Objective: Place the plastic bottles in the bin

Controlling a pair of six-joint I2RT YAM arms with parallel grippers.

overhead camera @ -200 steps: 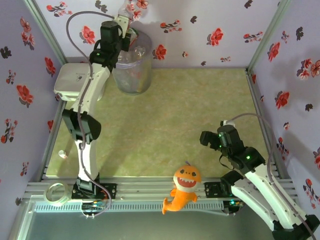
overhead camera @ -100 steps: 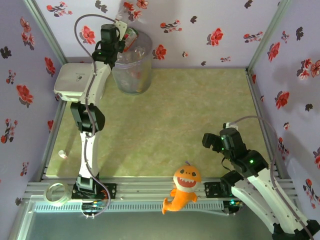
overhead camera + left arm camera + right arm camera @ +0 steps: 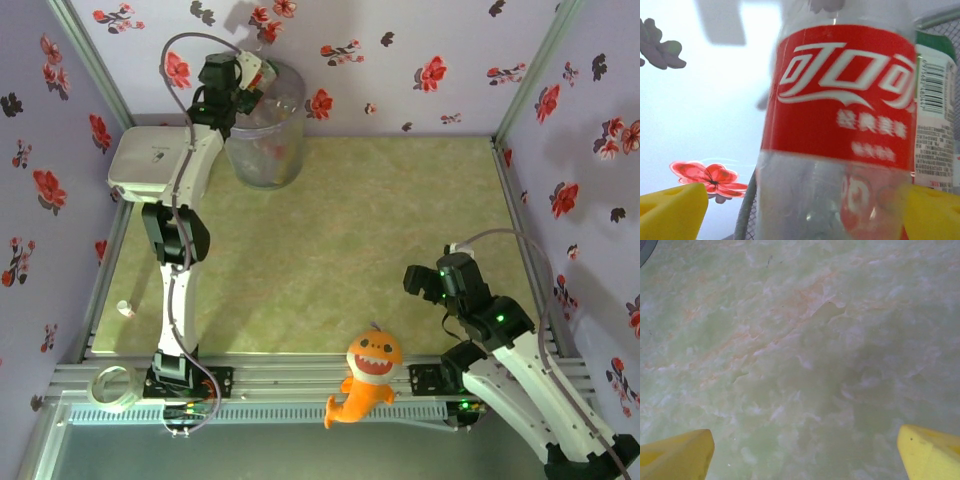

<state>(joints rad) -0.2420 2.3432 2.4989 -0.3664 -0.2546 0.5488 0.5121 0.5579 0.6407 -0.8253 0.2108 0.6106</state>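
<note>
Nearest the arms' bases and well apart from the bin, an orange plush shark (image 3: 372, 372) lies slumped. The right claw (image 3: 803, 452), also far from the bin, hovers low over the bare green marbled surface (image 3: 800, 340), its yellow fingertips (image 3: 675, 455) spread wide with nothing between them. The left arm is much the nearer one: it reaches right over the translucent grey round tapered plastic bin (image 3: 266, 150), which has a flat white rectangular box (image 3: 145, 160) just beside it on its left. The left claw (image 3: 807, 212) hangs above the far side of the bin's mouth with its jaws wide, and a clear plastic bottle with a red label (image 3: 840, 100) sits between them. A plain gap shows between the bottle and the pad (image 3: 670, 212) on the left of the wrist view, while the opposite pad looks to be touching it or nearly so. The bottle's long axis runs crosswise to the claw's reach, directly ahead of it and over the bin's mouth rather than beside the bin. A drop from here looks likely to land inside, with the far rim the one thing it could clip. Pale shapes show through the bin's wall, too blurred to count.
</note>
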